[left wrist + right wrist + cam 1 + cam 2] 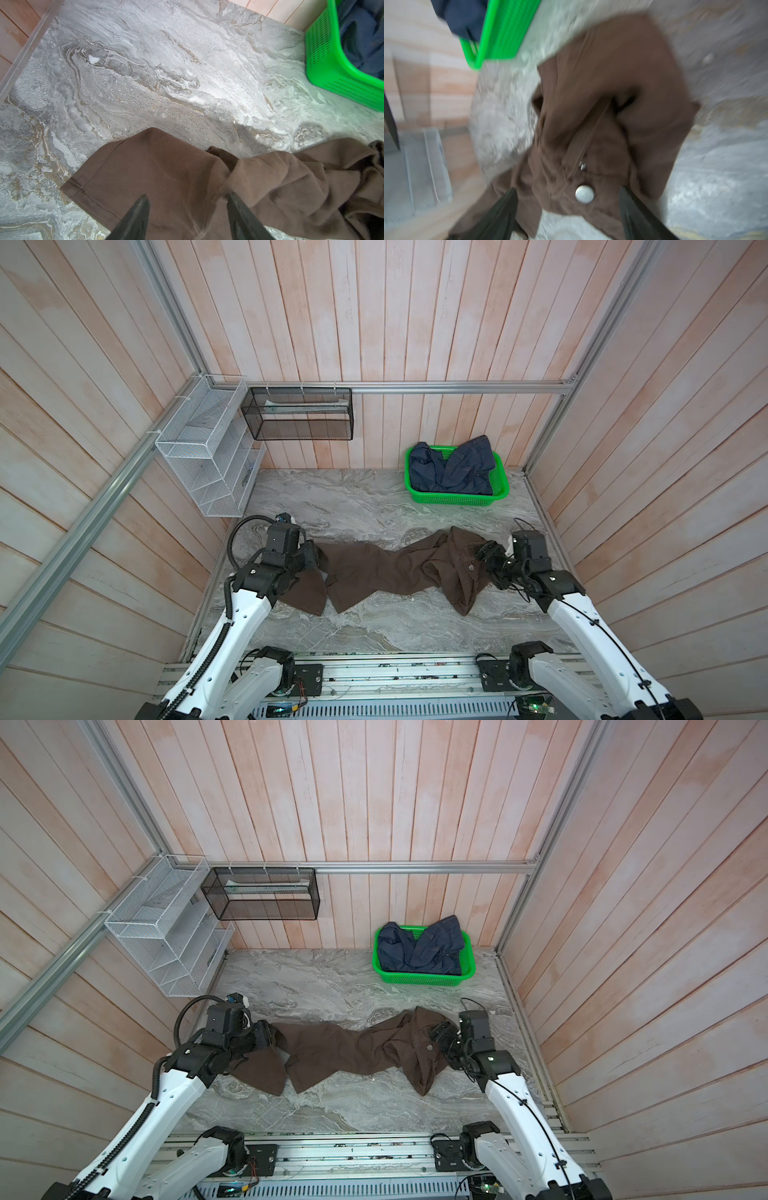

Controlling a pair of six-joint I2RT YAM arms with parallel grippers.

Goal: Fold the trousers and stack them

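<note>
The trousers (374,568) lie along the tabletop (365,506). The left gripper (188,195) is open and empty above a leg hem. The right gripper (568,188) is open and empty above the waistband.

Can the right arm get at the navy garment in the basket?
Probably yes: the navy garment lies uncovered in the green basket, only bare tabletop between it and the right tool.

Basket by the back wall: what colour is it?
The basket is bright green, clearest in a top view.
</note>
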